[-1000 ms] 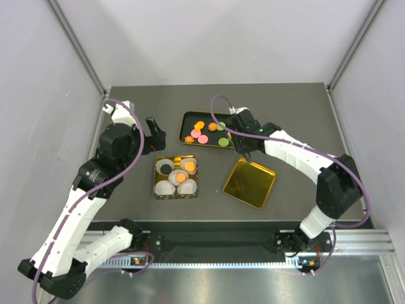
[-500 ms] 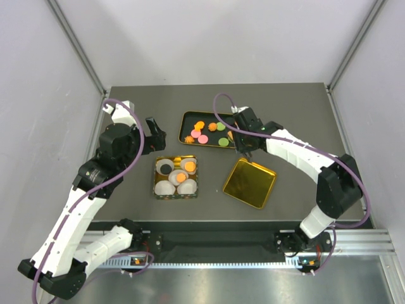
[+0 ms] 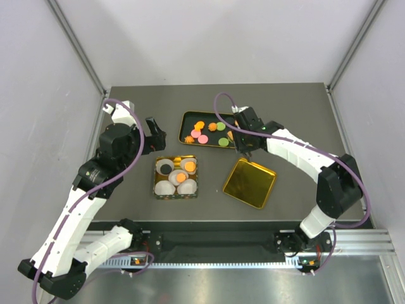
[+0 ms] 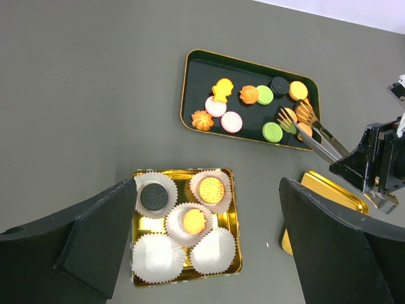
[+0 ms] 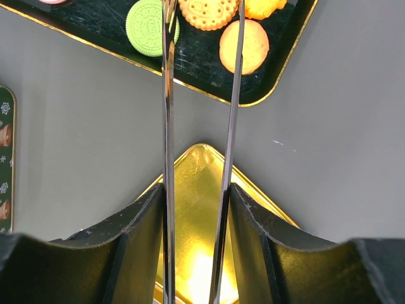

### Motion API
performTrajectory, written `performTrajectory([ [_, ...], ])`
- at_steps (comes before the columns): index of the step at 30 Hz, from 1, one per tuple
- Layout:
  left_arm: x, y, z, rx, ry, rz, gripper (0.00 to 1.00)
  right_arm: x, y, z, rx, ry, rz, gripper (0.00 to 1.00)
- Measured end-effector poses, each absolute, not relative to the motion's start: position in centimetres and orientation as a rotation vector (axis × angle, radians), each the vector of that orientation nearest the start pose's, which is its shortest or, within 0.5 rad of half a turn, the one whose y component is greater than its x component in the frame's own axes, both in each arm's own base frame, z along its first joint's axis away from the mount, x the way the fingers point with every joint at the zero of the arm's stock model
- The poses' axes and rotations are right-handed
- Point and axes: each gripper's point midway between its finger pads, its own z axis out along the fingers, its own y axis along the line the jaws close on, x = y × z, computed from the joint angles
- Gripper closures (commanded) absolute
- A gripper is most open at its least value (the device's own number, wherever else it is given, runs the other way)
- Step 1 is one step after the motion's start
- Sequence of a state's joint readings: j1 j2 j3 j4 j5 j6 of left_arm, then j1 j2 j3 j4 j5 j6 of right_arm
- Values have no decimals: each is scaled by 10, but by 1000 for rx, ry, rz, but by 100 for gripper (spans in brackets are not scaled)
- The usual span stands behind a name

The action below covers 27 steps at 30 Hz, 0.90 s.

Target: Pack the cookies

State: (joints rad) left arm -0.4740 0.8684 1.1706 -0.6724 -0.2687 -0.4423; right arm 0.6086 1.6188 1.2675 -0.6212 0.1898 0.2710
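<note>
Several cookies (image 4: 253, 104), orange, pink, green and one dark, lie in a black tray (image 3: 185, 117) at the table's middle back. My right gripper (image 3: 243, 144) is shut on metal tongs (image 5: 168, 126). In the right wrist view the tong arms run out to the black tray (image 5: 278, 69), one on each side of a round orange cookie (image 5: 209, 12); their tips are cut off by the frame edge. My left gripper (image 4: 209, 190) hangs open above a gold tin (image 4: 231, 209) of white paper cups. Three cups hold cookies, one dark (image 4: 153, 196) and two orange (image 4: 211, 189).
Two paper cups (image 4: 154, 256) in the gold tin (image 3: 156, 190) hold nothing. A gold lid (image 3: 249, 183) lies right of the tin, under my right gripper (image 5: 196, 196). White walls close in the table on three sides.
The right gripper with the tongs has barely moved. The left arm has not moved.
</note>
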Motion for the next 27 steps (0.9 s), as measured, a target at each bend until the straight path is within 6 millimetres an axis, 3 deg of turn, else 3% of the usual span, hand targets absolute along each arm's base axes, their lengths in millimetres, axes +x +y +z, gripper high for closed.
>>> performTrajectory([
  [14, 265, -103, 320, -149, 1938, -351, 1, 332, 206, 111, -367, 2536, 148, 64],
  [27, 265, -103, 320, -149, 1938, -350, 1, 347, 210, 135, -333, 2473, 175, 65],
])
